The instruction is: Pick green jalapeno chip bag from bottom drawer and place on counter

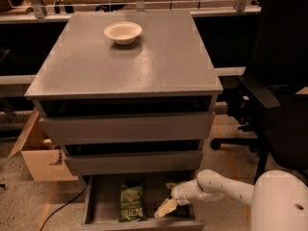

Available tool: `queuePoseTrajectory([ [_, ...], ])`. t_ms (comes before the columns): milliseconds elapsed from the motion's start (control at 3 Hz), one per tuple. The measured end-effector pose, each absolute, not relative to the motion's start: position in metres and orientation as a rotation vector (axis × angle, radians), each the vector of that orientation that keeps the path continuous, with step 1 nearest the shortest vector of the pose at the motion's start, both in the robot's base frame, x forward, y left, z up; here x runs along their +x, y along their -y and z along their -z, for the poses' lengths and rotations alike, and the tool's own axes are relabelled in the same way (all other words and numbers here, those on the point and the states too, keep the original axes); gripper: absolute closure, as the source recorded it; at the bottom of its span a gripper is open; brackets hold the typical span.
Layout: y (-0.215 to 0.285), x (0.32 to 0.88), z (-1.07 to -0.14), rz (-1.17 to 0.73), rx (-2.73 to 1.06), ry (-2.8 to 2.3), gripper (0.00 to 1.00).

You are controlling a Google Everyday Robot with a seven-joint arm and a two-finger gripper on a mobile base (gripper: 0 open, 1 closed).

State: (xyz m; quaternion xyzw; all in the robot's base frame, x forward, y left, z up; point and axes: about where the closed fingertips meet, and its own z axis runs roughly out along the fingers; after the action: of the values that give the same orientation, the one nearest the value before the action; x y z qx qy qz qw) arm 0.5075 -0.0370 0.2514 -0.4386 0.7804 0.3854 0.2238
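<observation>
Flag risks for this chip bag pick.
1. The end effector sits low in the bottom drawer, beside the green jalapeno chip bag, not over it; closing in sideways may just shove the bag.
2. The middle drawer front is close above the arm; lifting straight up could clip it.
3. A bowl sits on the counter; place clear of it.

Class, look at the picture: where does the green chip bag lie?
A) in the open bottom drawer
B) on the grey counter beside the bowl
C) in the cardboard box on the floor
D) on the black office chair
A: the green jalapeno chip bag lies flat in the open bottom drawer, and the pincer is inside the drawer just to its right in the picture. The counter carries the white bowl, not the bag.
</observation>
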Motion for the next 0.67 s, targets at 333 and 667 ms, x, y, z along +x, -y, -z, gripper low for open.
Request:
queuePoseTrajectory([
  [333, 0.0136, 0.5243, -0.2263, -1.092, -1.187, -2.071, 0.0],
  [667, 0.0136, 0.5243, -0.2263, -1.092, -1.187, -2.071, 0.0],
])
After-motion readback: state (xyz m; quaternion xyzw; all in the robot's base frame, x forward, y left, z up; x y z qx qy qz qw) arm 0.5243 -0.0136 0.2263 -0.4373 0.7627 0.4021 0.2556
